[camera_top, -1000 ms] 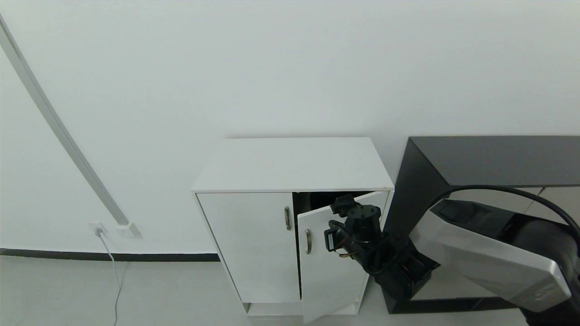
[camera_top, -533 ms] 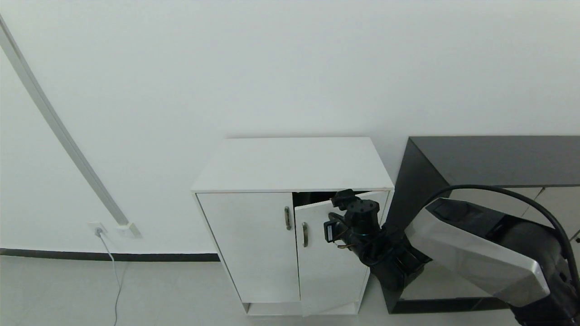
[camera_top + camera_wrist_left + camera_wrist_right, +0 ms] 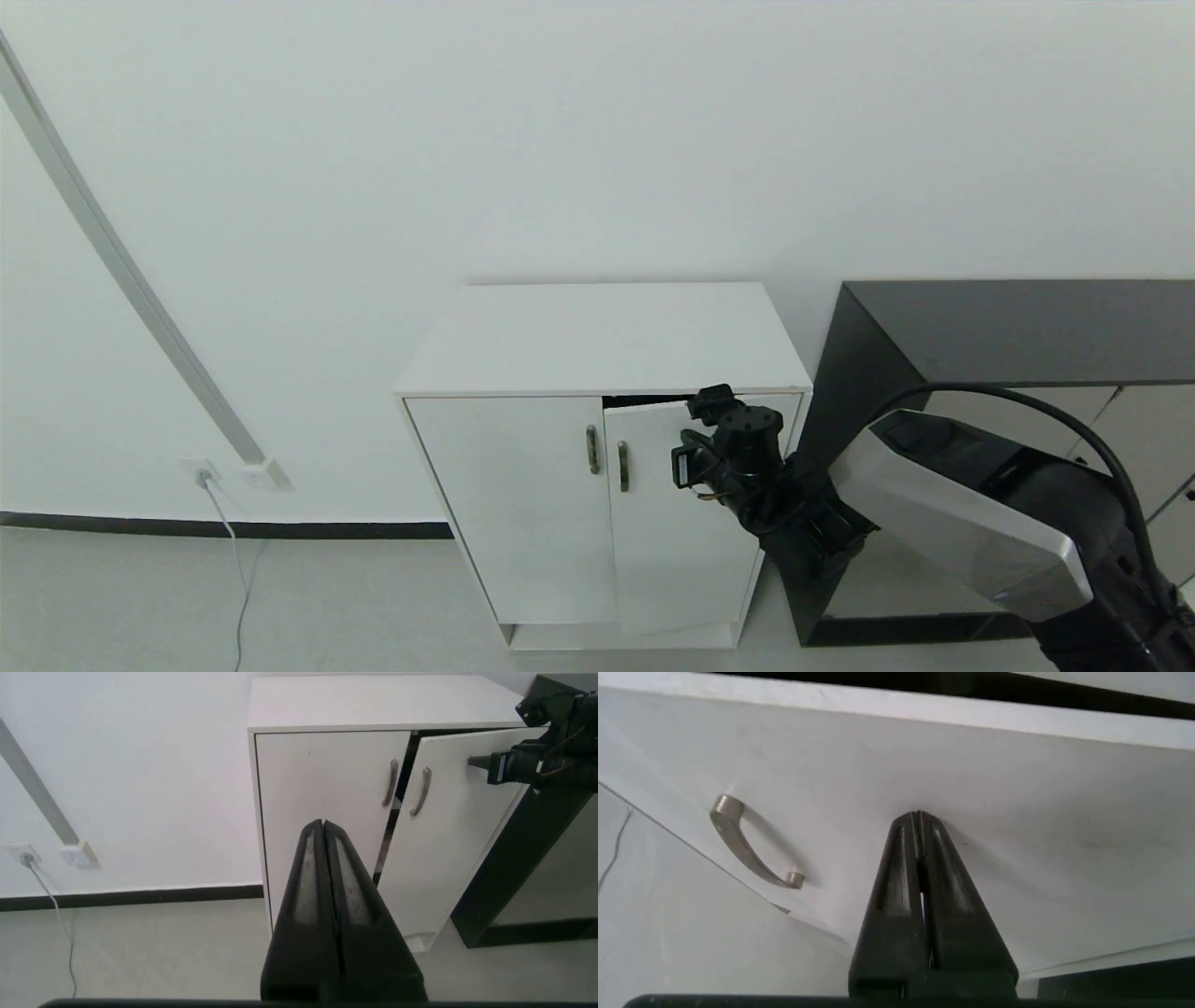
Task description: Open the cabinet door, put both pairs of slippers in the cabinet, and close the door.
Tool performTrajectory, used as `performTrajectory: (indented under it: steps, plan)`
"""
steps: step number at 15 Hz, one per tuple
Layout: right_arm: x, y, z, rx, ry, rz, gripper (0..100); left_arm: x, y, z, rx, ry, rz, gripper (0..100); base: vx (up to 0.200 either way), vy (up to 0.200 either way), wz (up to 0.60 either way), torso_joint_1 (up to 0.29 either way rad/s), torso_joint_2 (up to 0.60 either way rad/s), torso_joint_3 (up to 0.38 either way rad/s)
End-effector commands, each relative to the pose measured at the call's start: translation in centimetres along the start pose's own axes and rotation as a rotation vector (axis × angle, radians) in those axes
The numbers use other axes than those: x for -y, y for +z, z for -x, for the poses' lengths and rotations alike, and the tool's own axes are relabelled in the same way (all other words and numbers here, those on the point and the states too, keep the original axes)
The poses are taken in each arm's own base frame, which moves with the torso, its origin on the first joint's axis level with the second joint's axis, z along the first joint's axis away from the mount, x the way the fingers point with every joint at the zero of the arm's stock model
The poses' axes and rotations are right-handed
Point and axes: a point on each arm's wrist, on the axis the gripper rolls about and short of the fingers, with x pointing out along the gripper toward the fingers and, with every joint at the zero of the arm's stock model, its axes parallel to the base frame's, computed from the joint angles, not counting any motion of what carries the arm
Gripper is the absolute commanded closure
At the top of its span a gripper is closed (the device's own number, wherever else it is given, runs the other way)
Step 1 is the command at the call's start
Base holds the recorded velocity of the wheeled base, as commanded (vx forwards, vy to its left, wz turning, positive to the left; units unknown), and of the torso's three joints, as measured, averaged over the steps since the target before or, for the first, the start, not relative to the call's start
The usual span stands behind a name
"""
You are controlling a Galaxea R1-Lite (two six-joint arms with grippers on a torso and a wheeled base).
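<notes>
The white cabinet (image 3: 597,341) stands against the wall with its left door (image 3: 513,504) closed. Its right door (image 3: 686,541) is ajar by a narrow dark slit along the top. My right gripper (image 3: 707,401) is shut, its tip against the upper face of that door. In the right wrist view the shut gripper (image 3: 918,818) touches the door panel (image 3: 1036,803) beside the curved metal handle (image 3: 757,852). My left gripper (image 3: 322,826) is shut on nothing and hangs in front of the cabinet (image 3: 318,775), well back from it. The right door (image 3: 458,840) and both handles (image 3: 405,786) lie ahead of it.
A black cabinet (image 3: 990,327) stands directly right of the white one. A wall socket with a hanging cable (image 3: 203,474) is at the lower left, under a slanted wall rail (image 3: 121,261). Open grey floor (image 3: 233,607) lies left of the cabinet.
The right door has swung from clearly open to almost closed. My right gripper moved in toward the cabinet with it, staying against the door's face.
</notes>
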Motion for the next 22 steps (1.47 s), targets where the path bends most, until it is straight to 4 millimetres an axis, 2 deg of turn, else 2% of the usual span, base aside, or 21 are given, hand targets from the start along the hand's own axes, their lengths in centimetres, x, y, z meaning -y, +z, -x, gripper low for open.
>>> performTrajectory:
  steps: [1,10,16,18,22]
  plan:
    - [0.5,-0.4,-0.5,-0.002,-0.011,-0.001,100,0.0,0.0,0.0,0.000,0.000,0.000,100,0.000,0.000,0.00,0.000,0.00,0.000]
    - [1.9,0.1,-1.3,0.017,-0.038,-0.003,100,0.0,0.0,0.0,0.000,0.000,0.000,100,0.000,0.000,0.00,0.000,0.00,0.000]
    - [1.9,0.1,-1.2,0.015,-0.034,0.001,100,0.0,0.0,0.0,0.000,0.000,0.000,100,0.000,0.000,0.00,0.000,0.00,0.000]
    - [1.8,0.4,-0.8,0.016,-0.032,0.002,100,0.0,0.0,0.0,0.000,0.000,0.000,100,0.000,0.000,0.00,0.000,0.00,0.000]
    - [1.8,1.8,2.4,0.027,-0.027,0.001,100,0.0,0.0,0.0,0.000,0.000,0.000,100,0.000,0.000,0.00,0.000,0.00,0.000]
